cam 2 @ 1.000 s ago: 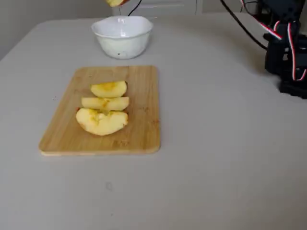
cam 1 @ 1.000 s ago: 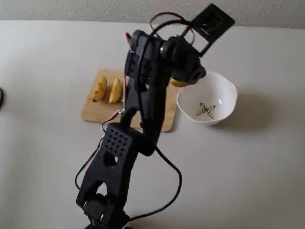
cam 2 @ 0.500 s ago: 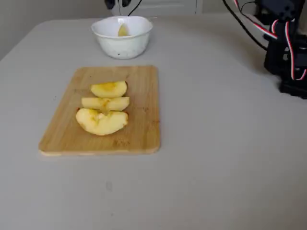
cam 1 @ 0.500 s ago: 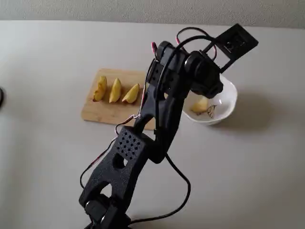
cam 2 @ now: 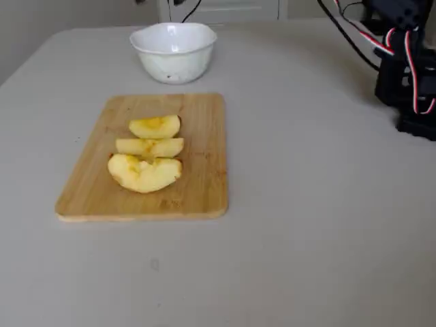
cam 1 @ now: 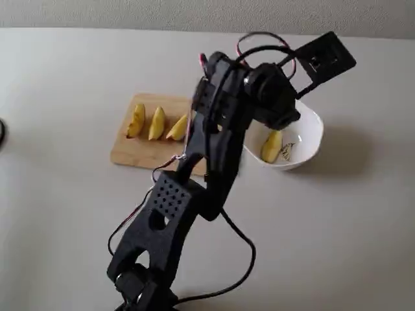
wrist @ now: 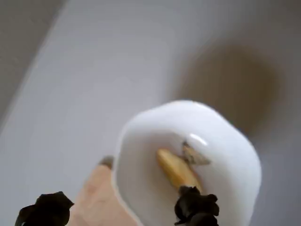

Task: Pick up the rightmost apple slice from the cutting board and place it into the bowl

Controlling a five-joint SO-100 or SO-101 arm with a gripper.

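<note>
The white bowl (cam 1: 312, 137) stands just right of the wooden cutting board (cam 1: 137, 155) in a fixed view. One yellow apple slice (cam 1: 272, 146) lies inside the bowl, beside the butterfly print; the wrist view shows it too (wrist: 175, 170). My gripper (wrist: 120, 211) hangs open and empty over the bowl's (wrist: 141, 123) near rim, one fingertip (wrist: 195, 207) above the slice, the other (wrist: 44, 211) outside the bowl. Three apple slices (cam 2: 151, 146) lie side by side on the board (cam 2: 202, 136). In another fixed view the bowl (cam 2: 174, 67) stands behind the board and its inside is hidden.
The black arm (cam 1: 207, 162) rises from the table's front edge and leans across the board's right end, hiding part of it. Its cable (cam 1: 243, 259) loops on the table. The arm's base (cam 2: 409, 75) with red and white wires stands at the right in another fixed view.
</note>
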